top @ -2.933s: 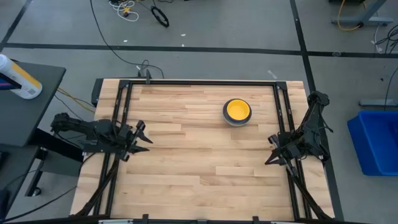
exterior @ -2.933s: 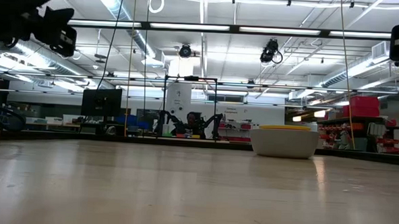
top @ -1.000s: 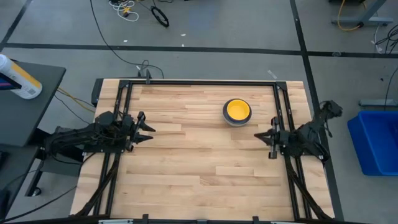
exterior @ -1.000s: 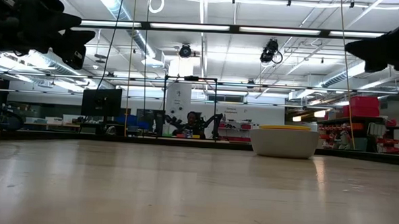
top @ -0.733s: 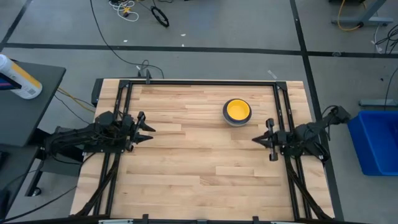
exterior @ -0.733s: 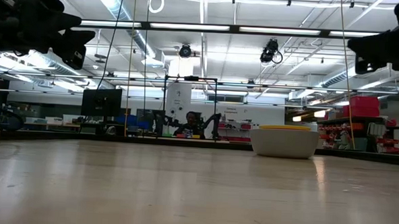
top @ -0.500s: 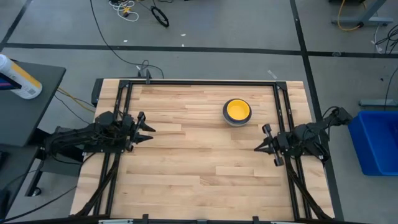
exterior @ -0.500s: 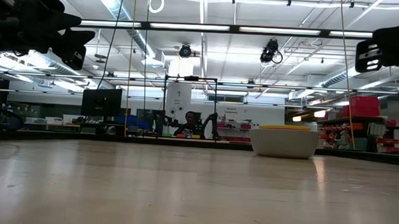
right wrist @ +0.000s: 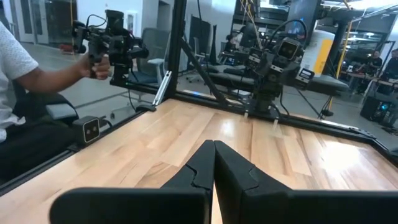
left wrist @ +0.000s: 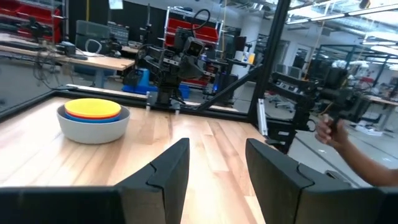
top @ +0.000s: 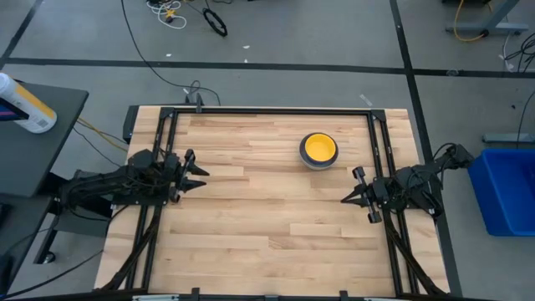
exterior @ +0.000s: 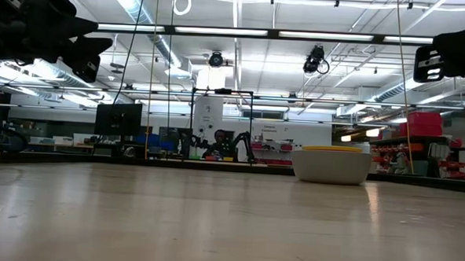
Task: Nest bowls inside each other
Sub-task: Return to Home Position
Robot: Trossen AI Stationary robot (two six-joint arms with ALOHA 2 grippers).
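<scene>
Bowls (top: 318, 150) nested, well apart from left pincer (top: 202, 177), parted | right pincer (top: 346, 199) nearer, closed

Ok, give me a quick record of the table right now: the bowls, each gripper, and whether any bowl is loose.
bowls: one nested stack, grey outermost, yellow on top, blue and red rims between
place: right half of the table, nearer the right arm, touching neither gripper
left gripper: open, empty, over the table's left edge
right gripper: shut, empty, over the table's right edge
loose bowls: none in view
</scene>
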